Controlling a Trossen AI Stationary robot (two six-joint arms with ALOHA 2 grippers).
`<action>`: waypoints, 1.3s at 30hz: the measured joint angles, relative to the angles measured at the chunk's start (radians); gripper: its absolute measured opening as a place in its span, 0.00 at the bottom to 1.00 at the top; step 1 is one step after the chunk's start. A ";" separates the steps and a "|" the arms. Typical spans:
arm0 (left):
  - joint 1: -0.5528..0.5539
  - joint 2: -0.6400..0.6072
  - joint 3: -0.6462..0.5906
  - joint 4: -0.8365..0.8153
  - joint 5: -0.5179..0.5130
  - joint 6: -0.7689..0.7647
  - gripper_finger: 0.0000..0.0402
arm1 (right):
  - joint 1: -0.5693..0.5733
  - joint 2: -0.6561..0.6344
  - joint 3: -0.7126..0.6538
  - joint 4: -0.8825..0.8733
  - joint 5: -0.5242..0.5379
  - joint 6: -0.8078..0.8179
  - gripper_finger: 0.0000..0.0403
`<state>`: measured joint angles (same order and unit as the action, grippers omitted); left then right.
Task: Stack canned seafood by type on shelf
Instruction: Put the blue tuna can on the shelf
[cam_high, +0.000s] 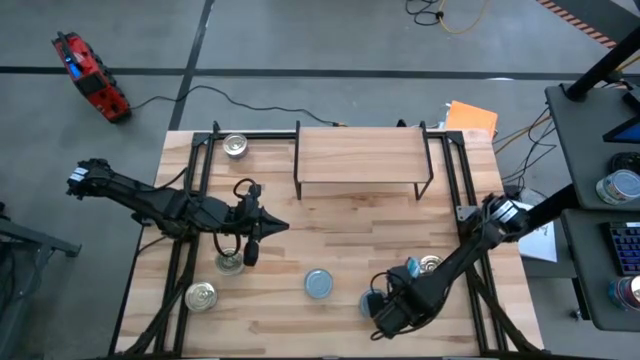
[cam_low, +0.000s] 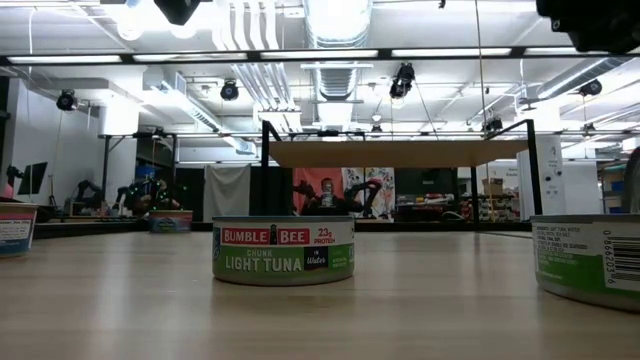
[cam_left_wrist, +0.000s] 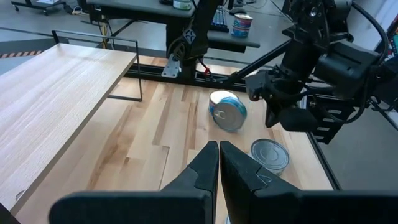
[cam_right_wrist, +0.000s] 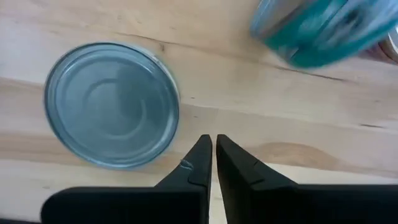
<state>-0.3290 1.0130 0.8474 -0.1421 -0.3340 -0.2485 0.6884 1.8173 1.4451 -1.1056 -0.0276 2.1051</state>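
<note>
Butcher-block planks make up the table (cam_high: 330, 225), and the shelf (cam_high: 360, 158), a pale wood plank on thin black legs, stands at its twelve o'clock edge in the high view with nothing on its top. Several tins of the canned seafood show from above: a silver-topped tin (cam_high: 235, 146) at about ten o'clock by the far left corner, another silver tin (cam_high: 229, 262) at about eight o'clock under the left arm, a third silver tin (cam_high: 201, 296) near the seven o'clock corner, a pale blue-topped tin (cam_high: 319, 284) at six o'clock, and more tins (cam_high: 430, 265) at about four and five o'clock beside the right arm. The left gripper (cam_high: 250, 254) points mostly sideways, well above the eight o'clock tin, its fingers (cam_left_wrist: 205, 163) pressed together on nothing. The right gripper (cam_right_wrist: 209, 152) is low over the table at about five o'clock, its fingers (cam_right_wrist: 198, 158) clenched shut and empty, just beside a blue-topped tin (cam_right_wrist: 112, 102) lying flat; a teal-sided tin (cam_right_wrist: 320, 28) lies tilted on its side close by, blurred in the right wrist view. From table height, a tin labelled light tuna (cam_low: 284, 251) stands upright in front, with the shelf (cam_low: 400, 152) far behind it.
</note>
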 joint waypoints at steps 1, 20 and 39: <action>0.000 0.000 0.000 0.000 0.000 0.000 0.00 | 0.000 -0.009 0.005 -0.013 0.000 0.004 0.04; 0.000 0.000 0.003 0.034 0.002 0.000 0.00 | -0.100 -0.355 -0.061 -0.324 0.020 0.039 0.38; 0.000 0.000 0.003 0.034 0.001 -0.022 0.00 | -0.160 -0.360 -0.367 0.195 -0.085 0.136 0.79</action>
<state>-0.3290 1.0130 0.8505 -0.1078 -0.3332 -0.2704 0.5289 1.4570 1.0783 -0.9108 -0.1127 2.2415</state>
